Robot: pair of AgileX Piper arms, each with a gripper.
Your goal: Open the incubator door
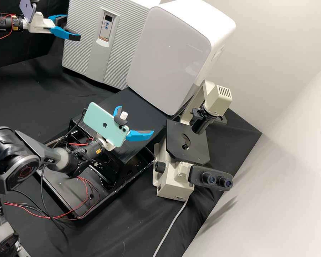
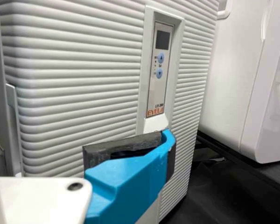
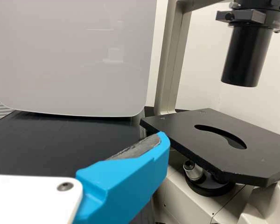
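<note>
In the high view, the incubator (image 1: 123, 43) is set at eleven o'clock from the centre, its ribbed door (image 1: 82, 46) closed. By the door, toward its nine o'clock edge, the left gripper (image 1: 72, 28) is held with its two blue fingers parted and nothing gripped; whether the door is touched cannot be told. In the left wrist view, one finger (image 2: 130, 179) is seen in front of the door, near the control panel (image 2: 158, 70). Just off the centre, toward nine o'clock, the right gripper (image 1: 136, 119) is held open and unloaded, beside a mint-green phone (image 1: 105, 123). A white cabinet (image 1: 171, 53) is placed at twelve o'clock and a microscope (image 1: 187, 142) at four.
</note>
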